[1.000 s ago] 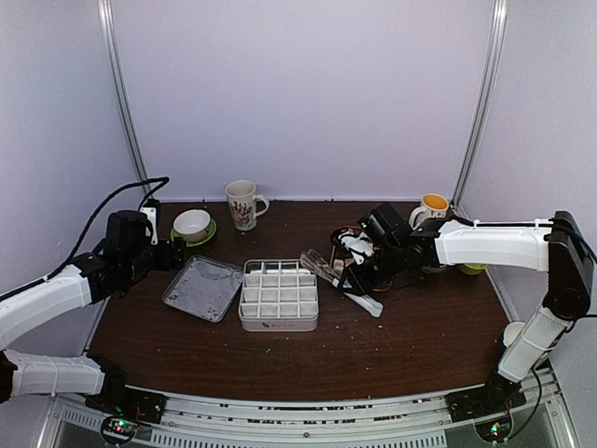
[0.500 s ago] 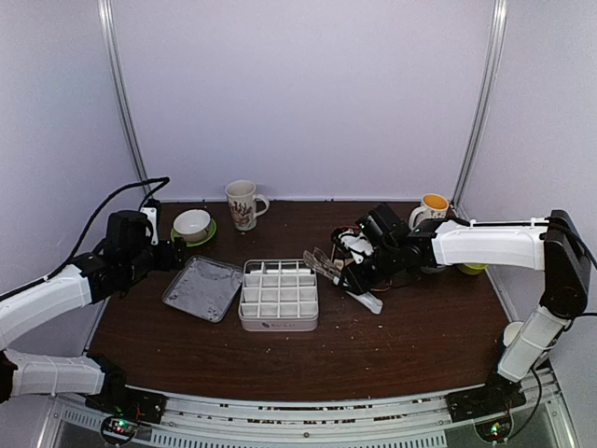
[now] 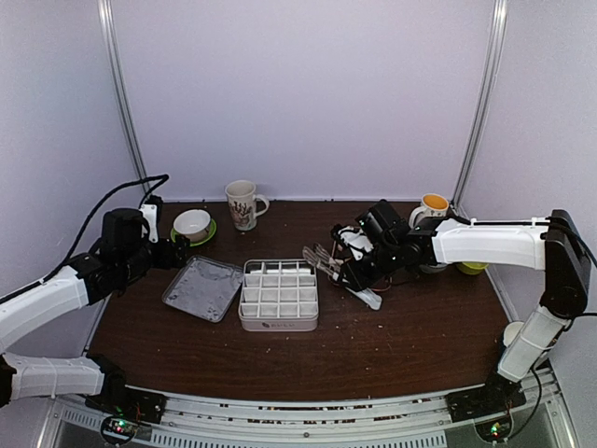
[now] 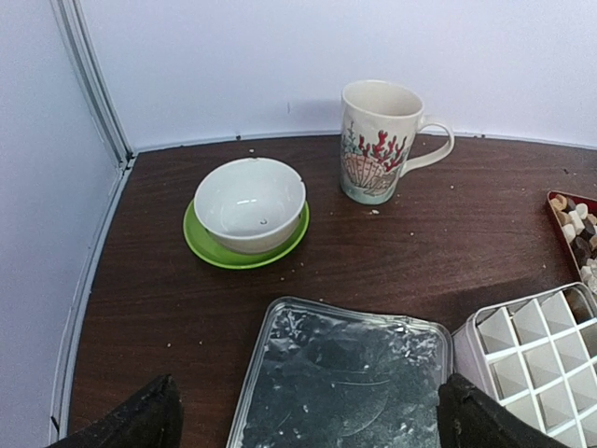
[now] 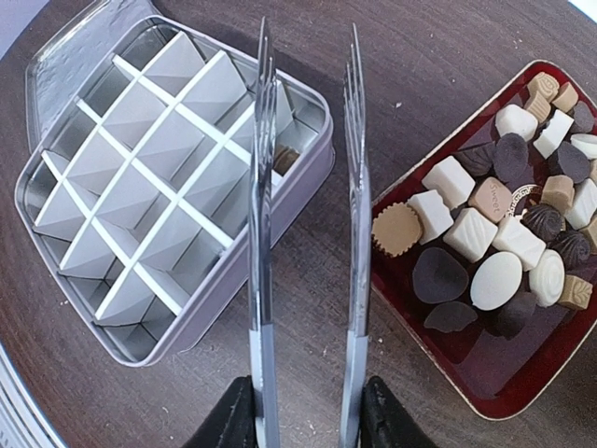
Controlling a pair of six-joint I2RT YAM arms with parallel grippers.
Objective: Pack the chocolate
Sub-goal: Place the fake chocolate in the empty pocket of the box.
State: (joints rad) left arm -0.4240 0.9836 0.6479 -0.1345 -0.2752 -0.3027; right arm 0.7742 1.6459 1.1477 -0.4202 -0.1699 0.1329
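Observation:
The chocolate (image 5: pixel 494 233), many dark, tan and white pieces, lies in a red tray (image 5: pixel 494 397) on the right. One tan piece (image 5: pixel 284 157) sits in a compartment of the white grid box (image 5: pixel 140 168) near its right edge. My right gripper (image 5: pixel 303 411) is part open, holding metal tongs (image 5: pixel 263 187). The tong arms stand apart with nothing between them, and their tips hang over the box's right edge. From the top view, the tongs (image 3: pixel 328 264) reach from the right gripper (image 3: pixel 359 269) to the box (image 3: pixel 278 294). My left gripper (image 4: pixel 308 420) is open over a clear lid (image 4: pixel 340 373).
A white bowl (image 4: pixel 250 201) on a green saucer (image 4: pixel 210 247) and a patterned mug (image 4: pixel 378 140) stand at the back left. A yellow-filled cup (image 3: pixel 432 207) stands at the back right. The box's corner (image 4: pixel 532 364) lies right of the lid.
My right gripper has shifted the tongs slightly toward the far right corner of the box. The left arm has barely moved.

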